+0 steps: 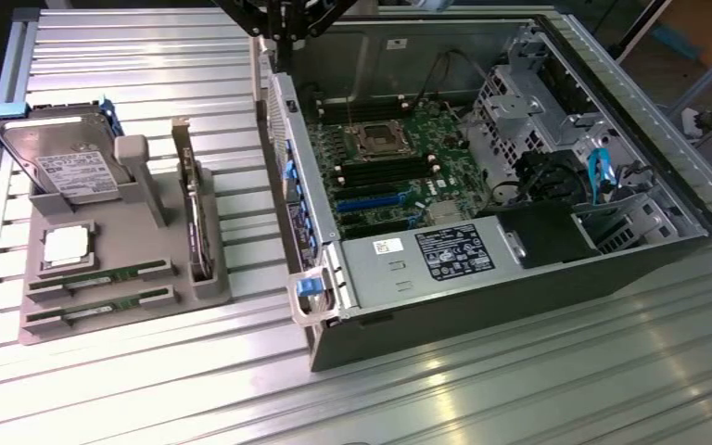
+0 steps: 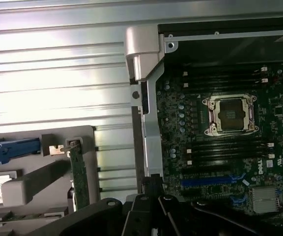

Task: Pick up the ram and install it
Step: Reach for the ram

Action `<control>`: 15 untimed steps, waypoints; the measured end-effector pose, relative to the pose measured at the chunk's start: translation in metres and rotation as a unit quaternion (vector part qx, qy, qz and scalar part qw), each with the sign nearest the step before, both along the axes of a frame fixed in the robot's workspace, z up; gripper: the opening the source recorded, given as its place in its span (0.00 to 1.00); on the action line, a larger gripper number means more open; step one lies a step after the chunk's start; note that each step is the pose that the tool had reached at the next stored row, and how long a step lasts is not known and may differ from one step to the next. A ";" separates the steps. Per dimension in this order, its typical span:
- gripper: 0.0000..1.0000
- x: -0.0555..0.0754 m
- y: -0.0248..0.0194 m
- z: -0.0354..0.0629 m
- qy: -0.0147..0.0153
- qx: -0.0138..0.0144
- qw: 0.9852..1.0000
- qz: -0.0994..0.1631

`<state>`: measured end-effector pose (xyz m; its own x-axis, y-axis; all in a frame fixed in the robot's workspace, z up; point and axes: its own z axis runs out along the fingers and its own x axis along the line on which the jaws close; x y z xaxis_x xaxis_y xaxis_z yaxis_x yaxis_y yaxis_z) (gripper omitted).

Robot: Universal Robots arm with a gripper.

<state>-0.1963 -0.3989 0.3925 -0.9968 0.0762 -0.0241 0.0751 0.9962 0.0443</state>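
exterior view shows you the tool (image 1: 285, 32) closed and empty over the far edge of the open case (image 1: 480, 287). the ram (image 1: 96, 280) lies flat in the grey holder (image 1: 196, 295), well apart toward that view's left, its long axis running left-right.

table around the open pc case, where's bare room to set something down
Biggest bare table runs along the exterior view's bottom, bordered by the case and the parts tray. A second bare strip sits beyond the tray, at that view's top left. Crowded: the narrow gap between tray and case, and the tray itself.
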 end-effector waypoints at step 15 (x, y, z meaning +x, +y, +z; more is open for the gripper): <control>0.11 -0.043 0.0000 -0.0003 0.000 0.000 1.000 0.000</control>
<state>-0.2389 -0.3990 0.3923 -0.9968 0.0761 -0.0241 0.0750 0.9962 0.0443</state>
